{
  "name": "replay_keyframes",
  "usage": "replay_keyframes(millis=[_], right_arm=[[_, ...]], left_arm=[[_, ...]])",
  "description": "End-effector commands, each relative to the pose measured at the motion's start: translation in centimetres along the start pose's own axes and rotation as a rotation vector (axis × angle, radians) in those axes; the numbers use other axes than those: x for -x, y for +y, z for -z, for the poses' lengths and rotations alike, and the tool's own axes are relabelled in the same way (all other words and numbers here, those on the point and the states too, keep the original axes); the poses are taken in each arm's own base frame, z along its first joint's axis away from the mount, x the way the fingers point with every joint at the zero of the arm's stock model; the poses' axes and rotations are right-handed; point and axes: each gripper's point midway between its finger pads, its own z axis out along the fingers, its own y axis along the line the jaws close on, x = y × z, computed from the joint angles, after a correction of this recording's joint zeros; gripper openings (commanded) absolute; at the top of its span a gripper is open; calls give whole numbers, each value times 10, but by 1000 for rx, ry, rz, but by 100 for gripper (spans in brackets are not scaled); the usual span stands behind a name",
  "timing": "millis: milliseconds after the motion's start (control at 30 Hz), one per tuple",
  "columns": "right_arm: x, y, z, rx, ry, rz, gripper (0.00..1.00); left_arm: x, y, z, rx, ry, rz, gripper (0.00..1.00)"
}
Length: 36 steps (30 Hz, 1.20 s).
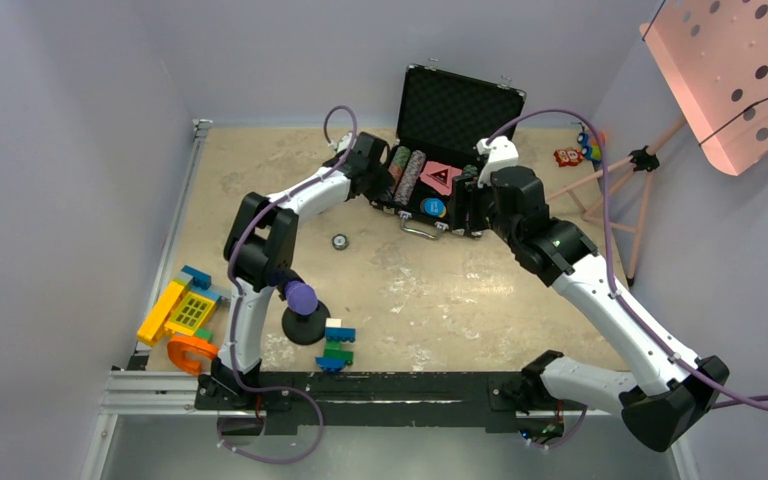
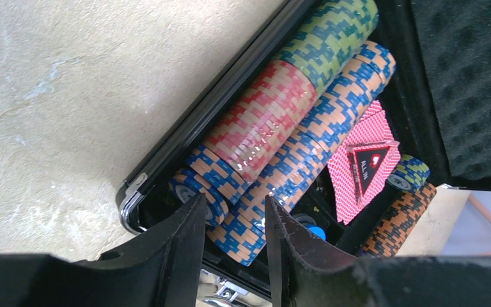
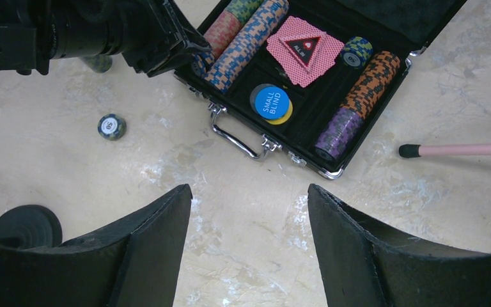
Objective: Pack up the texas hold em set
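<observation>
The black case stands open at the back of the table, foam lid up. Rows of striped poker chips lie in its left side, pink cards in the middle, and a blue button near the handle. More chips fill the right side. My left gripper hangs open just above the near end of the blue-and-orange chip rows, at the case's left corner. A small stack of chips lies on the table, left of the case. My right gripper is open over bare table in front of the case.
A purple-tipped object on a black round base and a toy-brick figure stand near the left arm. Yellow and orange toys lie at the left edge. A pink rod with a black tip rests right of the case.
</observation>
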Motion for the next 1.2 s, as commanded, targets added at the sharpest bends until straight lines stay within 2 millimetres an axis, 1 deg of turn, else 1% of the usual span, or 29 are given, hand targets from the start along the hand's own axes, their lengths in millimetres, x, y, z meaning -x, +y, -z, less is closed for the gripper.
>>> replay_keyframes(millis=[0,67,167,300,433,533,633,700,767,800,833,900,933,967,1067,1167], right_arm=[[10,0,-1,1,-44,-10,70],[10,0,-1,1,-44,-9,70],[10,0,-1,0,-44,-10,70],[11,-1,-1,-5,-48,-9,70],[12,-3,1,-15,-54,-13,70],[15,-1,4,0,-69,-15,71],[17,0,6,12,-80,-12,71],[18,0,7,15,-84,-7,71],[19,1,9,23,-90,-1,71],[19,1,9,26,-92,3,71],[19,2,10,33,-92,7,71],[19,4,10,43,-92,14,71],[19,4,10,46,-92,19,71],[19,5,10,49,-90,22,72],[17,6,10,56,-81,33,72],[13,7,7,59,-63,42,72]], left_arm=[[11,-30,10,-107,-35,-28,43],[11,-30,12,-109,-34,-36,46],[15,-31,19,-121,-45,-56,49],[21,-35,36,-152,-65,-93,55],[26,-38,58,-190,-80,-162,59],[37,-37,81,-204,-119,-228,64],[48,-32,107,-208,-154,-315,71],[57,-23,122,-195,-167,-367,78],[69,-9,135,-176,-165,-408,85],[74,0,140,-155,-155,-420,95],[81,11,143,-128,-142,-430,99],[93,35,147,-53,-109,-458,100],[100,51,148,0,-95,-477,100],[104,62,148,33,-87,-496,100],[114,85,146,108,-58,-566,100],[122,100,140,172,-38,-614,100]])
